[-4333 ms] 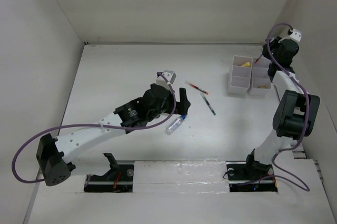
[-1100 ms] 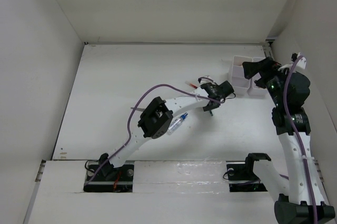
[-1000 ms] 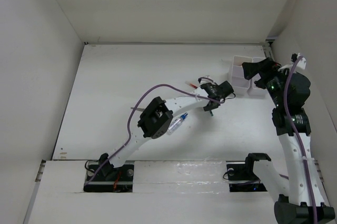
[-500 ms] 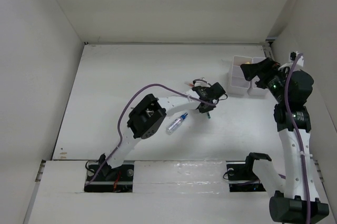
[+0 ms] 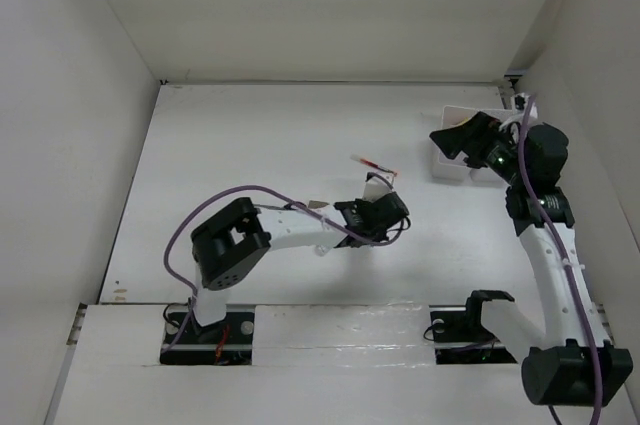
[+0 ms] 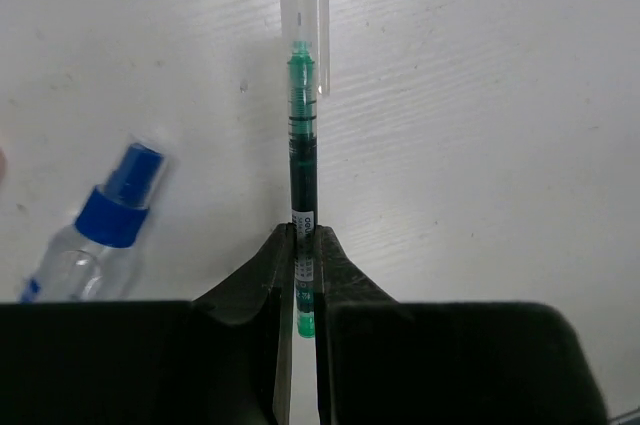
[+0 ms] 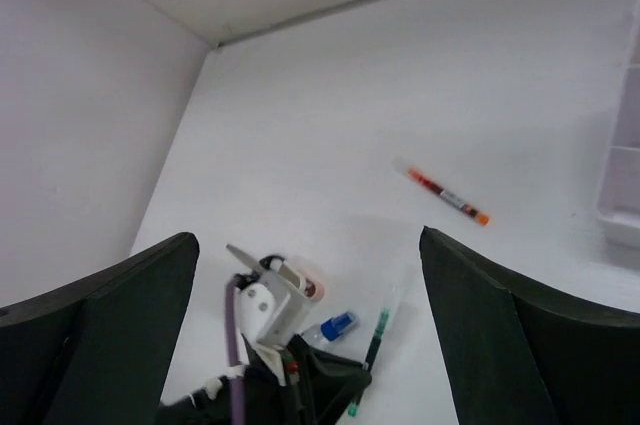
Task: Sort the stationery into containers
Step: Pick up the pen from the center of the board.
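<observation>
My left gripper [image 6: 304, 245] is shut on the lower end of a thin green pen [image 6: 303, 165] with a clear cap, which points away from the jaws just over the white table. A small clear blue-capped bottle [image 6: 95, 235] lies left of it. From above, the left gripper [image 5: 385, 213] sits mid-table with the red pen [image 5: 373, 165] lying beyond it. My right gripper [image 5: 445, 138] hangs open with nothing in it over the white containers [image 5: 448, 167] at the back right. The right wrist view shows the red pen [image 7: 447, 195], green pen [image 7: 376, 337] and bottle [image 7: 330, 328] below.
White walls enclose the table on the left, back and right. One container's rim [image 7: 622, 175] shows at the right edge of the right wrist view. The left arm's purple cable [image 5: 215, 207] loops over the table near its elbow.
The left gripper has pulled back toward the near side, shut on the green pen. The right gripper has swung left over the containers and has opened.
</observation>
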